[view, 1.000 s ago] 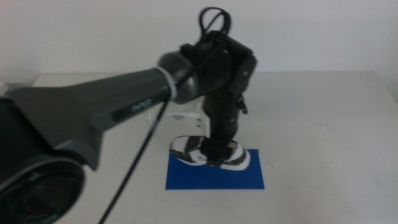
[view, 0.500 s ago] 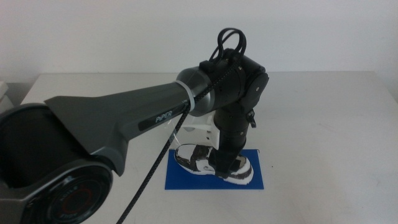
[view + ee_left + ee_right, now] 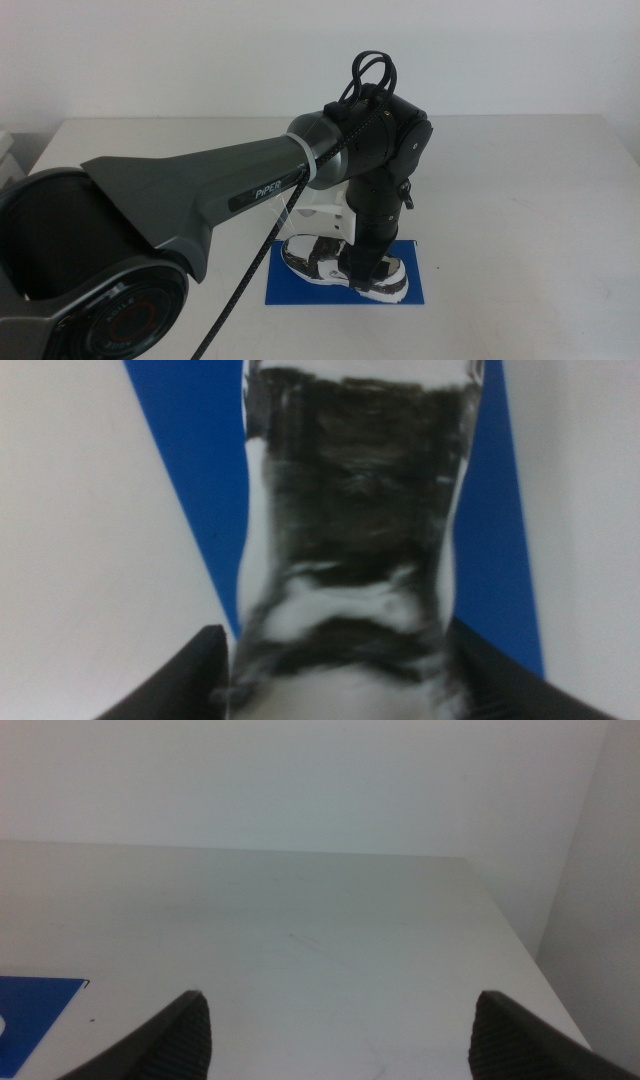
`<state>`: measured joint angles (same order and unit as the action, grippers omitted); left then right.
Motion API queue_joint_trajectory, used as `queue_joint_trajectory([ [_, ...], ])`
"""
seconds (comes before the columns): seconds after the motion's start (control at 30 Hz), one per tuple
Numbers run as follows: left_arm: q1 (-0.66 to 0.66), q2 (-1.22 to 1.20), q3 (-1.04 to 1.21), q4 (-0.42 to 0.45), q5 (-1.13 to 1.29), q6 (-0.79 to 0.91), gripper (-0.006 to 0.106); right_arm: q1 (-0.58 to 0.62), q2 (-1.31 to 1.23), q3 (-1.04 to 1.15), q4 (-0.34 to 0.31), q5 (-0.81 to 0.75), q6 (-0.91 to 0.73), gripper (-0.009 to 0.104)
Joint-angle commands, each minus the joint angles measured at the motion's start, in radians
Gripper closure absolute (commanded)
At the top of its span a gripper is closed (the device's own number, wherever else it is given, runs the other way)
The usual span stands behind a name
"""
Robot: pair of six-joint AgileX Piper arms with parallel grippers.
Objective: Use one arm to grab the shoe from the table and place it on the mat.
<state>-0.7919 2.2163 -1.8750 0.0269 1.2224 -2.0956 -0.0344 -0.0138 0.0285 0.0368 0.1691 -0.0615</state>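
The white sneaker with black marbled patches, the shoe [image 3: 312, 258], lies lengthwise on the deep blue mat [image 3: 290, 291] near the table's front middle. The big dark left arm [image 3: 220, 190] comes in from the left and bends down over it. My left gripper [image 3: 362, 272] stands upright on the shoe's middle and hides that part. In the left wrist view the shoe [image 3: 350, 510] fills the gap between the two jaws, which press its sides, with the mat [image 3: 190, 480] beneath. My right gripper [image 3: 342, 1005] is open and empty, out of the middle view.
The off-white table [image 3: 520, 200] stretches bare to the right of the mat and behind it. A white bracket [image 3: 322, 208] on the left wrist hangs just behind the shoe. The right wrist view shows a corner of the mat [image 3: 30, 1010] and the table's far edge.
The left arm has swung a little to the right and toward the front, carrying the shoe lower over the mat. In the last half second it has barely moved.
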Motion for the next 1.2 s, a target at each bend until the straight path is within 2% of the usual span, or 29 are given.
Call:
queue_joint_trajectory([
  [0.0,-0.004,-0.058,-0.028,-0.015,0.05,-0.023,0.028,-0.005,-0.021,-0.01,-0.008,-0.079,-0.013,0.029],
  [0.07,-0.004,-0.058,-0.039,-0.015,0.067,-0.023,0.017,-0.005,-0.021,-0.01,-0.008,-0.079,-0.013,0.029],
  [0.17,-0.004,-0.06,-0.065,-0.019,0.098,-0.017,0.007,-0.005,-0.021,-0.01,-0.008,-0.079,-0.013,0.029],
  [0.3,-0.004,-0.068,-0.093,-0.027,0.096,-0.017,0.007,-0.005,-0.021,-0.01,-0.008,-0.079,-0.013,0.029],
  [0.67,0.011,-0.146,-0.101,-0.166,0.095,-0.02,0.007,-0.005,-0.021,-0.01,-0.008,-0.079,-0.013,0.029],
  [0.73,0.015,-0.18,-0.102,-0.167,0.095,-0.019,0.007,-0.005,-0.021,-0.01,-0.008,-0.079,-0.013,0.029],
  [0.83,0.026,-0.244,-0.102,-0.121,0.095,-0.011,0.007,-0.005,-0.021,-0.01,-0.008,-0.079,-0.013,0.029],
  [0.93,0.026,-0.322,-0.102,-0.005,0.095,0.012,0.007,-0.005,-0.021,-0.01,-0.008,-0.079,-0.013,0.029],
  [1.03,0.026,-0.406,-0.102,0.131,0.095,0.066,0.007,-0.005,-0.021,-0.01,-0.008,-0.079,-0.013,0.029],
  [1.17,0.026,-0.499,-0.102,0.374,0.095,0.228,0.007,-0.005,-0.021,-0.01,-0.008,-0.079,-0.013,0.029],
])
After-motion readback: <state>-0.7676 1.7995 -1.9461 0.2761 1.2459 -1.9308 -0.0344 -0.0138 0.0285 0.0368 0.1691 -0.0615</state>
